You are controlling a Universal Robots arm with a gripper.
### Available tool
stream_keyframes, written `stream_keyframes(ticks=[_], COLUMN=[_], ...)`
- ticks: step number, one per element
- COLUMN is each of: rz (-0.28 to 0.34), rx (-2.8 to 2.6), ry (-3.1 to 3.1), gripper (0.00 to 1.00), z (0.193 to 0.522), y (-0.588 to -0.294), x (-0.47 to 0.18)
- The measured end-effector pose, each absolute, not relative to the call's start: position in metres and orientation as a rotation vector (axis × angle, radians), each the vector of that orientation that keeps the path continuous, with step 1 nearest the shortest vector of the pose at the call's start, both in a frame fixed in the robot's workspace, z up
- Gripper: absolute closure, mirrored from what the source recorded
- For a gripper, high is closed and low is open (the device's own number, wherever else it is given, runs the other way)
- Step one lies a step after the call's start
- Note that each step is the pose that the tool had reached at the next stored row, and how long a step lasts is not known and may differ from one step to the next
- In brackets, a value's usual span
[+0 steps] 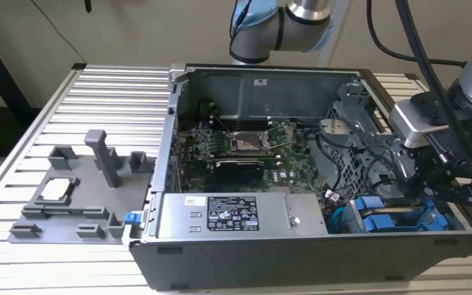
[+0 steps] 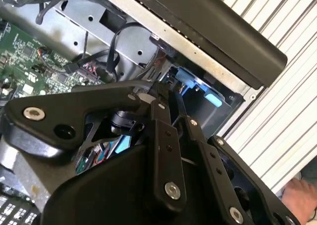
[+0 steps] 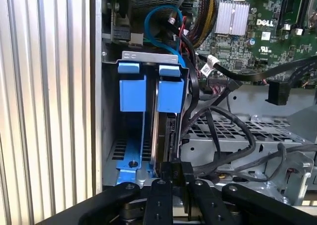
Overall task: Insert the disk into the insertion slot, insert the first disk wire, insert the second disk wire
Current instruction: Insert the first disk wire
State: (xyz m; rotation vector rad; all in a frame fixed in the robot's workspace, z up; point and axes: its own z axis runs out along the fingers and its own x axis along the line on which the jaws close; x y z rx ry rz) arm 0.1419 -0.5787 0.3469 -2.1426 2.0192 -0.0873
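Now | disk [image 3: 166,136] on edge, long axis along insertion slot [image 3: 110,126] | gripper [image 3: 177,171] narrow at its end

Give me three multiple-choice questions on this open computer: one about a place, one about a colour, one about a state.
1. In the exterior view, the disk sits in the case's: A near corner at the exterior view's right; B far corner at its left; C middle.
2. Its carrier frame is: A red; B blue; C green.
3. The disk is: A flat on the table; B standing in the insertion slot; C lifted clear.
1 A, past the power supply's end; 2 B, blue tabs show; 3 B, cage walls flank it.
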Motion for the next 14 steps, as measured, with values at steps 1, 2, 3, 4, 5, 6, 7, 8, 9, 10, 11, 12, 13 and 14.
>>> stream_keyframes(ticks=[1, 2, 3, 4, 5, 6, 7, 8, 9, 10, 11, 12, 13, 14], rz=[-0.088, -0.092, -0.096, -0.098, -0.100, -0.102, -0.104, -0.105, -0.106, -0.107, -0.108, -0.108, -0.109, -0.109], rx=[-2.143, -2.144, -2.145, -2.145, -2.144, -2.143, -2.141, -2.138, -2.135, -2.131, -2.127, -2.123, -2.120, -2.116], ry=[2.019, 2.021, 2.023, 2.024, 2.027, 2.029, 2.033, 2.037, 2.041, 2.045, 2.050, 2.054, 2.058, 2.062], gripper=[0.81, 0.81, 0.81, 0.81, 0.81, 0.81, 0.81, 0.81, 0.81, 0.81, 0.81, 0.81, 0.81, 0.81], z=[0.3464, 0.3452, 0.3440, 0.3431, 0.3424, 0.3420, 0.3415, 0.3409, 0.3406, 0.3404, 0.3402, 0.3400, 0.3398, 0.3397], y=[-0.5786, -0.5786, -0.5785, -0.5784, -0.5782, -0.5780, -0.5777, -0.5775, -0.5773, -0.5770, -0.5767, -0.5764, -0.5760, -0.5757], x=[0.1419, 0.1415, 0.1412, 0.1412, 0.1412, 0.1411, 0.1410, 0.1410, 0.1410, 0.1410, 0.1410, 0.1410, 0.1410, 0.1409])
